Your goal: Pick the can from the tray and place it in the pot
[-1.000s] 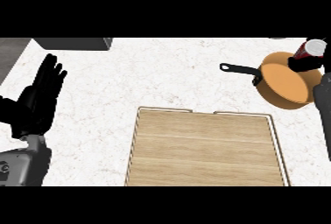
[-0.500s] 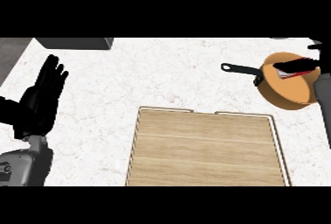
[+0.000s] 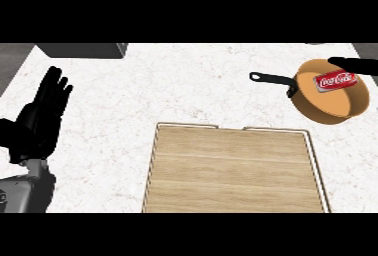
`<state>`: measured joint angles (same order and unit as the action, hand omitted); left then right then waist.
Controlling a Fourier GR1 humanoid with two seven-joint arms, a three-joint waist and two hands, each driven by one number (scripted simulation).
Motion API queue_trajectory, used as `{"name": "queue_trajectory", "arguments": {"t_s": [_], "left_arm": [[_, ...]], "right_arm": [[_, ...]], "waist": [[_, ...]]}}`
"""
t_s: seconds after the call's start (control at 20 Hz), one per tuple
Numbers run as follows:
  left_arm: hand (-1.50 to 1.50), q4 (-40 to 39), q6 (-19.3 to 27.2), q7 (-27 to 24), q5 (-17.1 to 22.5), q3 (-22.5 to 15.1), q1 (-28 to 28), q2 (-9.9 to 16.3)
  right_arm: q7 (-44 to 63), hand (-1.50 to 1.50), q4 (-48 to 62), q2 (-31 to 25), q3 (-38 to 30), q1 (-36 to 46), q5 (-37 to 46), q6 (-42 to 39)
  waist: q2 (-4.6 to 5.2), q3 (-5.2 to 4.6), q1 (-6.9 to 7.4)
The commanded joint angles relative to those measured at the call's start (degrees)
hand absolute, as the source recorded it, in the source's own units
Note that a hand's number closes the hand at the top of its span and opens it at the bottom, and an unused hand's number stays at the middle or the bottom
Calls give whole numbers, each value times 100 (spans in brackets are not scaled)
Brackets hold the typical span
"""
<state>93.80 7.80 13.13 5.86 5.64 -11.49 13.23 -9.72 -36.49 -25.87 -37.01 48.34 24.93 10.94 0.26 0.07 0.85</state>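
A red can [image 3: 335,80] lies on its side inside the copper pot [image 3: 322,108] at the right of the counter, its black handle pointing left. My right hand [image 3: 356,65] shows only as straight black fingers at the right edge, just above the pot's far rim and apart from the can. The wooden tray [image 3: 235,170] sits in the middle foreground with nothing on it. At the left edge my left hand [image 3: 38,119] rests open, fingers up.
A dark grey block [image 3: 81,49] stands at the back left of the white speckled counter [image 3: 162,90]. The counter's left edge runs close beside my left hand.
The can, held upright over the pot a second ago, has come down and now lies in it. My right hand has let go and pulled back to the right. The left hand has not moved.
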Motion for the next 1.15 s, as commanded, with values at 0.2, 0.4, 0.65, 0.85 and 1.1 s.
{"name": "queue_trajectory", "arguments": {"t_s": [0.2,0.4,0.65,0.85,1.1], "left_arm": [[0,66,129,238,-111,-20,-104,-64],[0,-155,89,-33,-197,-37,-129,-144],[0,169,48,89,-107,83,78,-113],[0,614,-37,138,-186,-14,400,-118],[0,241,-30,49,-233,32,124,-208]], "right_arm": [[-39,-150,-79,-1099,-527,-489,-961,-1340],[-696,-150,38,-1078,-614,-1085,-1291,-1492],[-389,-150,-257,-1725,-701,-1460,-1719,-2368],[-737,-150,307,-1959,-594,-1560,-1720,-2250],[-790,-150,119,-2096,-485,-1877,-2024,-2521]], "waist": [[-38,-4,-119],[-20,-3,-94],[-42,-7,-126],[-18,-2,-22],[-22,-5,-63]]}}
